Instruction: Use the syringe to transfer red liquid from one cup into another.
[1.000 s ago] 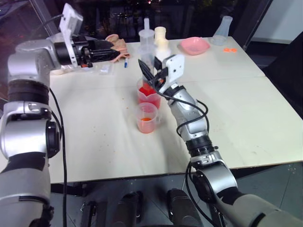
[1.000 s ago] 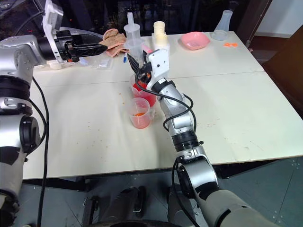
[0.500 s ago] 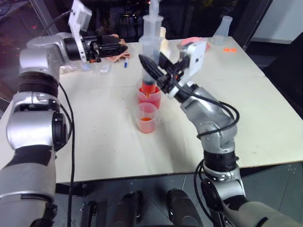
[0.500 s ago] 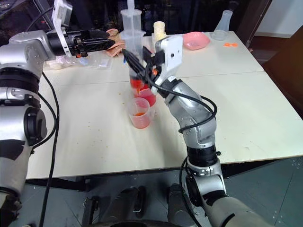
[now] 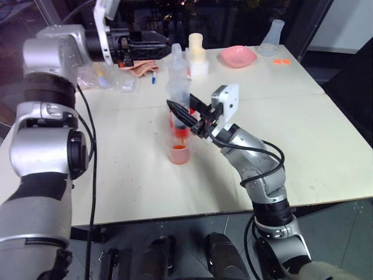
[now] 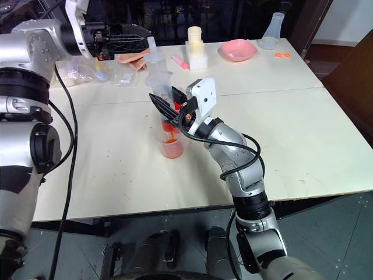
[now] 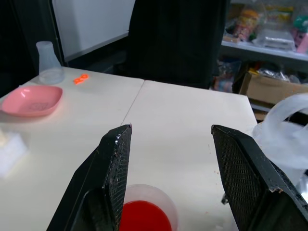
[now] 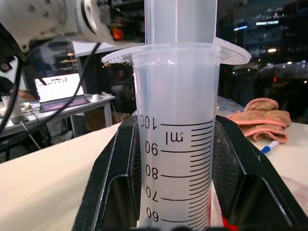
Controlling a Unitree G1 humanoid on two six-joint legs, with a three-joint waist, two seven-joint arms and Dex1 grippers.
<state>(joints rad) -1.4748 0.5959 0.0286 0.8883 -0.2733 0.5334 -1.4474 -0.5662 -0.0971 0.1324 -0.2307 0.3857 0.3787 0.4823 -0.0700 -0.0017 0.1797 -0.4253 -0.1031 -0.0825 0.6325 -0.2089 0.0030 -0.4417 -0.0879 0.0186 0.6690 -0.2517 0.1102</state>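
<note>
Two ribbed black fingers point(image 8: 120, 183) of the right gripper point(image 6: 169, 108) clamp the clear, graduated syringe point(image 8: 175, 144) upright over the cups point(image 5: 179, 153) of red liquid point(image 7: 143, 216); its tip is hidden. The left gripper point(image 7: 171, 168) stands wide apart, empty, above the table point(image 5: 303, 116).

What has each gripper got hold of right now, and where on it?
The right gripper is shut on the large clear plastic syringe, clamping its graduated barrel just below the flange. The left gripper is open and holds nothing.
</note>
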